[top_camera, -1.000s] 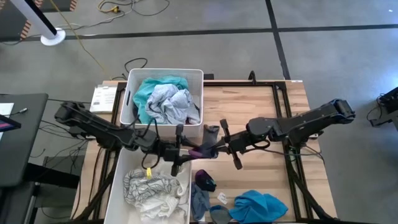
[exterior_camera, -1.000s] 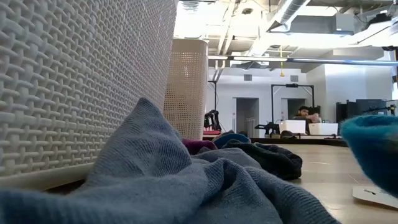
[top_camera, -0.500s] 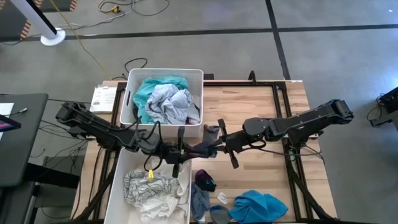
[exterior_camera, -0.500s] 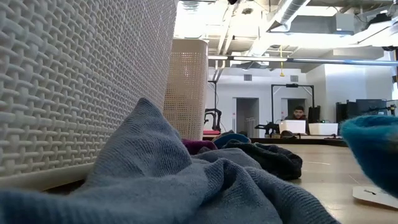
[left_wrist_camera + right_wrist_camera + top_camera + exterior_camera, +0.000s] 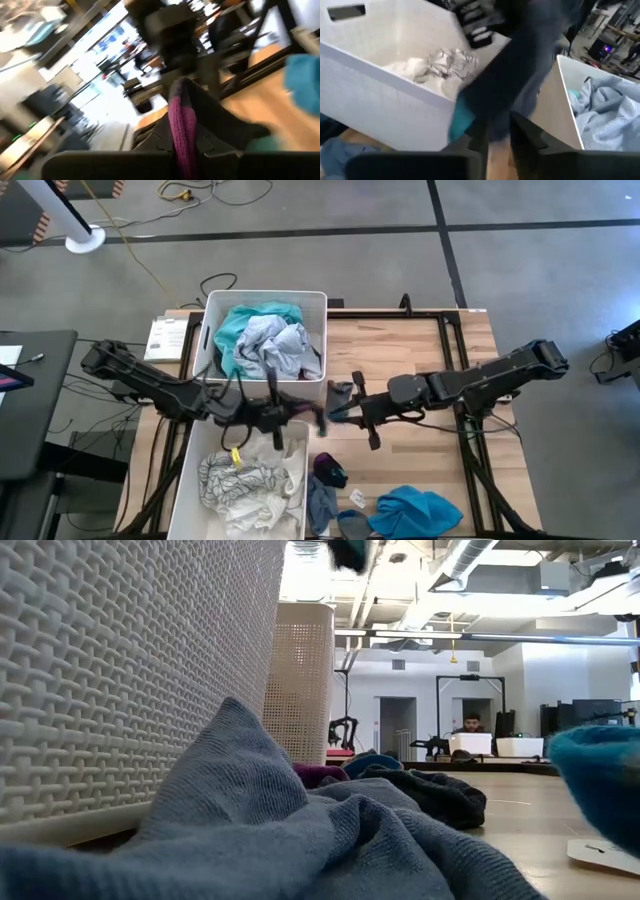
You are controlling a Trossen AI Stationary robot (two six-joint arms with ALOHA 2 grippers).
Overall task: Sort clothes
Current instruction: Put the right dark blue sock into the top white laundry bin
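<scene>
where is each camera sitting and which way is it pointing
High view: above the table, looking straight down; both arms show, the left gripper near the right gripper by the right edges of the two bins.
Low view: at tabletop height, looking level past a grey garment and the near bin into the room; no arm clearly shows.
Left wrist view: on the left wrist, looking forward; its fingers shut on a dark sock with a magenta band.
Right wrist view: on the right wrist, facing both bins.
Shared: the sock and the bins.
</scene>
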